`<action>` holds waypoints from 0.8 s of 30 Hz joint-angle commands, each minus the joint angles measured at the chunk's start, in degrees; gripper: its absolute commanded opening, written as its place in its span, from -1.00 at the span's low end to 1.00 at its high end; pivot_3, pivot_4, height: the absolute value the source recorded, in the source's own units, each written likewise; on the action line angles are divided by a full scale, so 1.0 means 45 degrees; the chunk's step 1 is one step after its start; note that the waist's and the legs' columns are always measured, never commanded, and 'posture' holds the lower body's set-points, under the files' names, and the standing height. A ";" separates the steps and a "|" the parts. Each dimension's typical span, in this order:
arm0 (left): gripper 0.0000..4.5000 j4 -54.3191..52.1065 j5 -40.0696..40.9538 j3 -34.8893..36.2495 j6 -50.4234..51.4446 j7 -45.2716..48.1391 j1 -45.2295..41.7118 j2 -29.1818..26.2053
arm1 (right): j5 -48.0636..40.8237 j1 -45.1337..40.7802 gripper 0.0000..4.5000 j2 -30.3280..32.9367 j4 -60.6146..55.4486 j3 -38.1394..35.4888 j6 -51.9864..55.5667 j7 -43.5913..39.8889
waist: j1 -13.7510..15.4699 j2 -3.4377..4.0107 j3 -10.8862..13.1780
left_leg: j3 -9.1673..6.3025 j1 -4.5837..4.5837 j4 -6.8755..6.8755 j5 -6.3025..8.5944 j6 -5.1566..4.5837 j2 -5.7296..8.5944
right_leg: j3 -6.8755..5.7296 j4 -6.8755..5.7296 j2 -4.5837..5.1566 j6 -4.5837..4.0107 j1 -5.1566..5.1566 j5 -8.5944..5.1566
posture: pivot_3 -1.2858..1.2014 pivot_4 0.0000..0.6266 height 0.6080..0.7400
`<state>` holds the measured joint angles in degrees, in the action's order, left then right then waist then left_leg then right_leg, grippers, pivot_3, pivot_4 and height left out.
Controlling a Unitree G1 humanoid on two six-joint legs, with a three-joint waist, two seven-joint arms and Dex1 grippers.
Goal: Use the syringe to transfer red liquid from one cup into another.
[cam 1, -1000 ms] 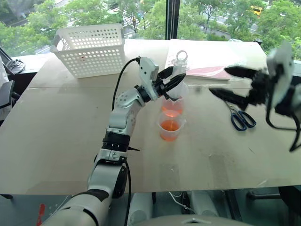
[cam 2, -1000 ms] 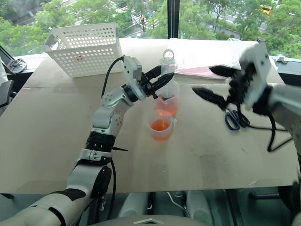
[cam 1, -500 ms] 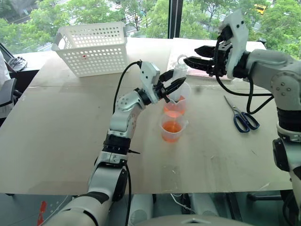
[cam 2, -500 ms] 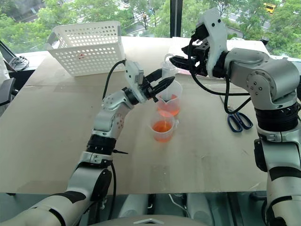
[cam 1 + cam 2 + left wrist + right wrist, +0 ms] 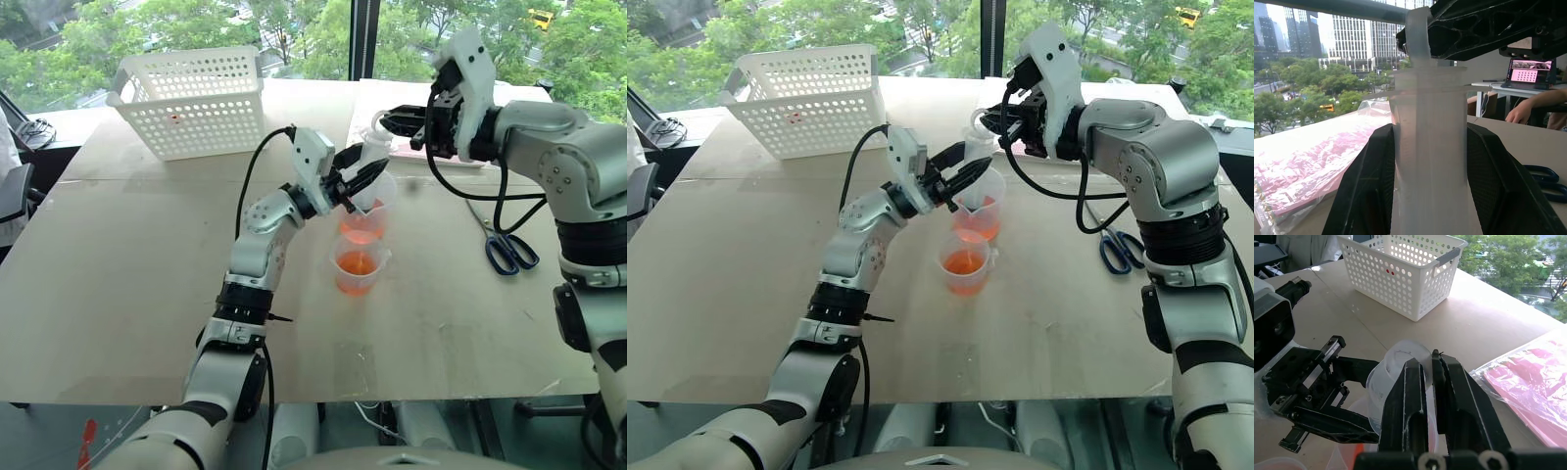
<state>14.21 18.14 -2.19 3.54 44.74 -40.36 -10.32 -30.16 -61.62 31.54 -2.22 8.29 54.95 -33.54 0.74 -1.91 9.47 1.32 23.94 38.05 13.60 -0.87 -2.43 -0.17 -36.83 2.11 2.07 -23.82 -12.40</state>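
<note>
- Two cups sit mid-table for you, and going from the left you first meet the white basket (image 5: 191, 98) standing near the table's (image 5: 108, 284) far left corner, well apart from everything else.
- Your left gripper (image 5: 360, 179) is clamped on the barrel of the syringe (image 5: 371, 149); in the left wrist view the black fingers (image 5: 1369, 191) press against both sides of the clear barrel.
- You have the syringe standing nearly upright, its lower end down inside the taller cup (image 5: 368, 209) and its ring end up.
- Your taller cup holds red liquid (image 5: 361, 231) in its lower part; whether the syringe tip reaches the liquid is hard to judge from here.
- You can see the shorter cup (image 5: 358, 266) just in front of the taller one, close beside it or touching, also with orange-red liquid in it.
- Your right gripper (image 5: 394, 122) is closed at the top of the syringe; in the right wrist view its fingers (image 5: 1413, 396) are pinched together on the clear ring.
- Behind the cups you have a pink sheet in clear wrap (image 5: 436, 117) lying flat at the far edge.
- Further right, your blue-handled scissors (image 5: 506, 247) lie on the table, well apart from the cups.
- In the left wrist view you can spot a person's hand (image 5: 1520, 111) resting on a desk beyond the table, by a laptop (image 5: 1529, 72).
</note>
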 commanded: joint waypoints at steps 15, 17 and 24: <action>-0.34 -0.1036 0.0160 -0.0436 0.0937 0.0460 0.0262 -0.0194 | 0.1364 -0.1589 -0.98 -0.0047 0.0160 -0.0552 -0.1147 -0.0660 | -0.0013 0.0011 0.0007 | -0.0002 -0.0001 0.0000 0.0000 0.0000 0.0000 | -0.0001 -0.0001 -0.0001 0.0000 -0.0001 0.0000 | 0.03 -0.52 1.00; -0.34 -0.1074 0.0179 -0.0440 0.1012 0.0479 0.0276 -0.0205 | 0.1438 -0.1713 -0.98 -0.0035 0.0260 -0.0590 -0.1197 -0.0699 | -0.0016 0.0011 0.0007 | 0.0000 -0.0001 0.0000 0.0000 0.0000 0.0000 | -0.0001 0.0000 0.0000 0.0000 -0.0001 0.0000 | 0.03 -0.52 1.00; -0.34 -0.1125 0.0170 -0.0435 0.1159 0.0527 0.0308 -0.0227 | 0.1569 -0.1915 -0.98 0.0036 0.0453 -0.0658 -0.1272 -0.0895 | -0.0015 0.0012 0.0008 | 0.0000 0.0000 -0.0004 0.0000 0.0000 0.0000 | -0.0001 0.0003 -0.0001 0.0000 -0.0001 0.0000 | 0.03 -0.52 1.00</action>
<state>11.07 19.34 -1.01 8.26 44.74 -40.13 -11.37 -25.30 -65.60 30.47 0.93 9.13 53.24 -38.74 0.67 -1.85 9.50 1.32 23.94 38.03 13.60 -0.87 -2.43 -0.18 -36.82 2.11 2.07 -23.82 -12.40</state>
